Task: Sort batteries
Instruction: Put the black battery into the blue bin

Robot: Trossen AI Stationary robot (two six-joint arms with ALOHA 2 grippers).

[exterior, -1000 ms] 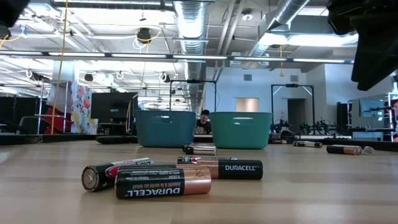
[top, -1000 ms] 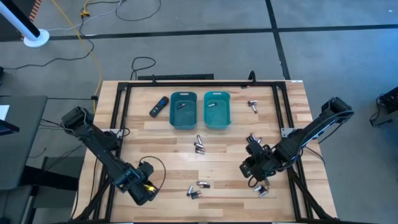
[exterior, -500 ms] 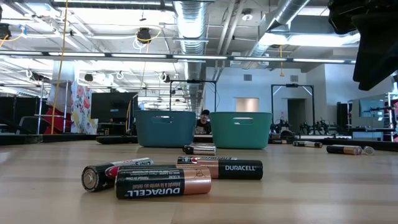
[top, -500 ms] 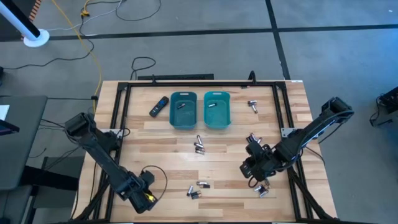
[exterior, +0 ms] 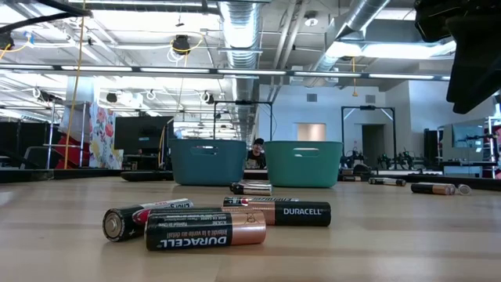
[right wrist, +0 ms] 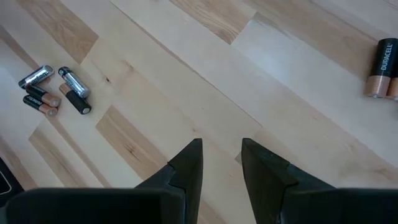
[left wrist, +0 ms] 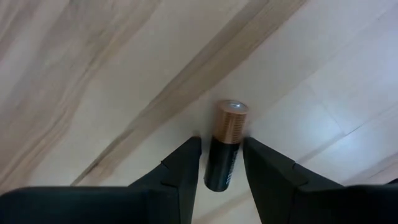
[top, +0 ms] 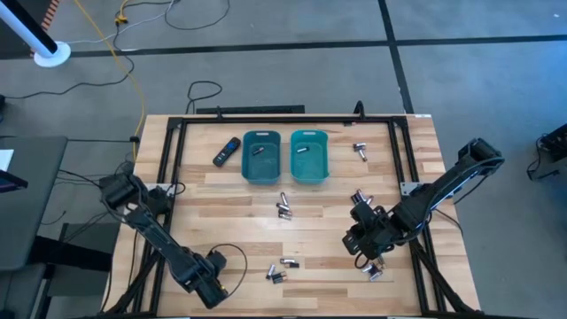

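My left gripper (top: 211, 288) is at the table's near left and is closing on a dark battery with a copper end (left wrist: 225, 149). My right gripper (top: 367, 252) hangs open and empty over bare wood at the near right (right wrist: 222, 155). Loose batteries lie on the wood: a group at the middle (top: 284, 207), a few near the front (top: 279, 268) (exterior: 207, 227), a group beside the right gripper (top: 359, 197), one just nearer than it (top: 374, 272) and one at the far right (top: 361, 149). Two teal bins (top: 261, 158) (top: 309, 158) stand at the far middle, each with a battery inside. My left gripper has the battery's dark end (left wrist: 217, 177) between its two fingers. The battery lies along the fingers, and its copper end (left wrist: 232, 118) sticks out past the fingertips. It still rests on the wood.
A flat black remote with a blue button (top: 226, 151) lies left of the bins. A black metal frame (top: 177, 159) runs around the table's edges. Bare wood spreads between the battery groups. In the low view a person (exterior: 257, 150) shows far behind the bins.
My left gripper has gone toward the table's near edge and down.
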